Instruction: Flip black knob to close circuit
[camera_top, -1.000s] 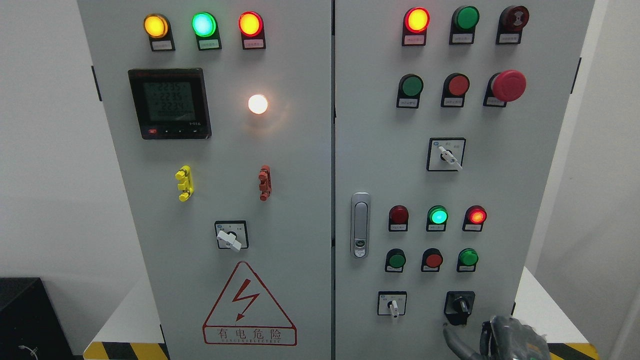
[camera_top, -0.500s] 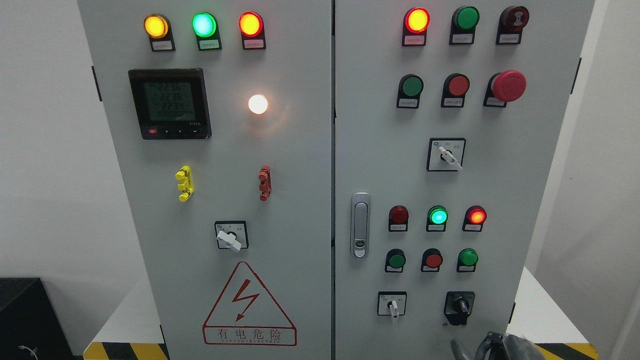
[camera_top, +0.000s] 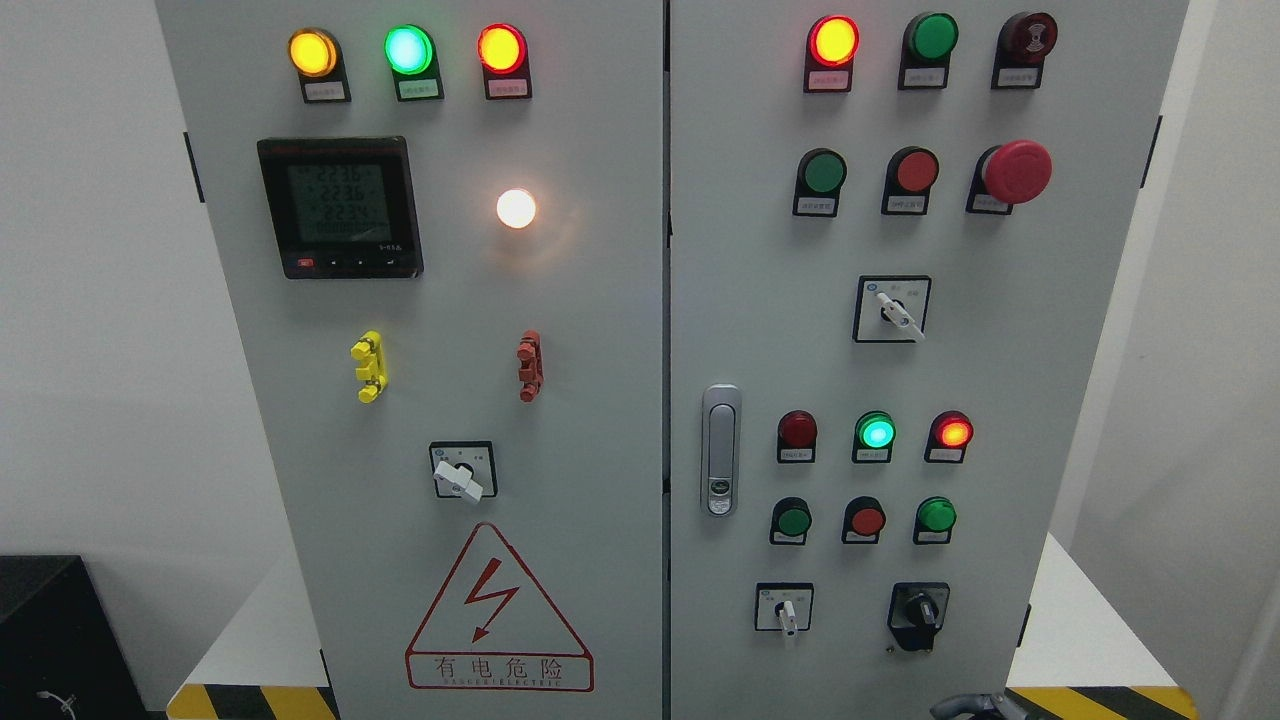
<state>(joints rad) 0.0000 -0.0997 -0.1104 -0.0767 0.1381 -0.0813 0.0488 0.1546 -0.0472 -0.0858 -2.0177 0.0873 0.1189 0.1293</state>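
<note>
Grey electrical cabinet (camera_top: 600, 330), two doors, facing the camera. Black knob (camera_top: 918, 610): right door, at about 5 o'clock in the view, below a green button (camera_top: 936, 516) and to the right of a white-handled switch (camera_top: 786, 608); nothing touches it. Right robot hand (camera_top: 975, 707): only a dark sliver at the bottom edge, below the knob and apart from it; whether released or clenched cannot be told. Door handle (camera_top: 720, 450): left edge of right door. Warning triangle (camera_top: 498, 612): left door, 7 o'clock.
</note>
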